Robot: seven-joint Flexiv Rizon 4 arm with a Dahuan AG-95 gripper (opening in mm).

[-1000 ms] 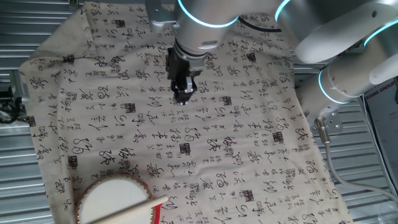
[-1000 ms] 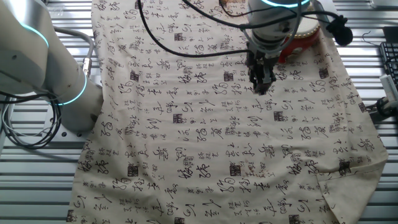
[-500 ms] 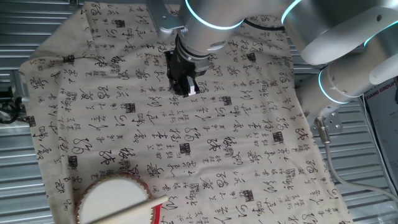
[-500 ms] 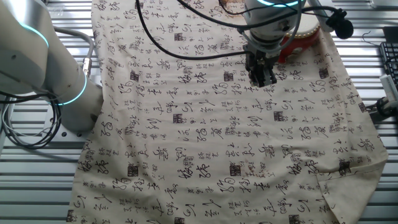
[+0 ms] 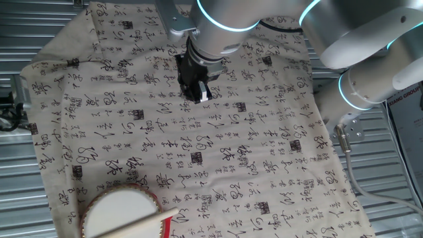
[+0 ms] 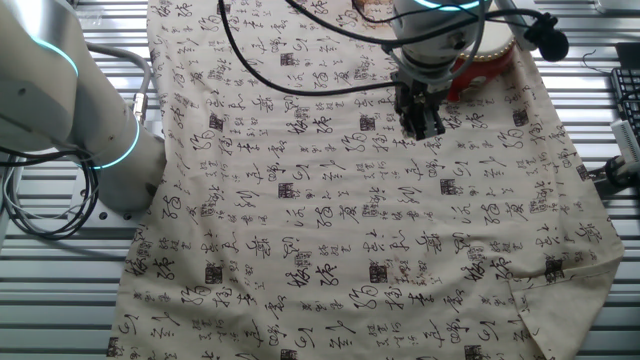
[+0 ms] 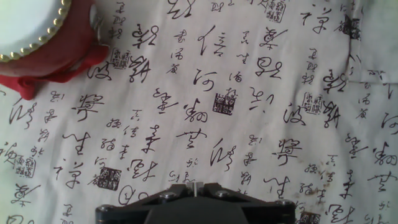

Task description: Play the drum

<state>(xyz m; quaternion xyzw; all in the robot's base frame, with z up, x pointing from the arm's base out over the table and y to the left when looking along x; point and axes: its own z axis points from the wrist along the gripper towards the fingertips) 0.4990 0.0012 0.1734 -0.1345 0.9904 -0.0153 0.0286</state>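
The drum, cream-white skin with a red studded rim, sits at the near left corner of the cloth, with a pale wooden stick with a red end lying across it. In the other fixed view the drum is mostly hidden behind the arm. In the hand view the drum is at the top left on a red base. My gripper hangs over the middle of the cloth, far from the drum, jaws shut and empty. It also shows in the other fixed view and in the hand view.
A cream cloth printed with black calligraphy covers the slatted metal table. The arm's white base stands beside the cloth, with cables by it. A keyboard lies at the far right edge.
The gripper rose a little and shifted slightly away from its spot one second ago. It has held still over the last half second. Drum and stick have not moved.
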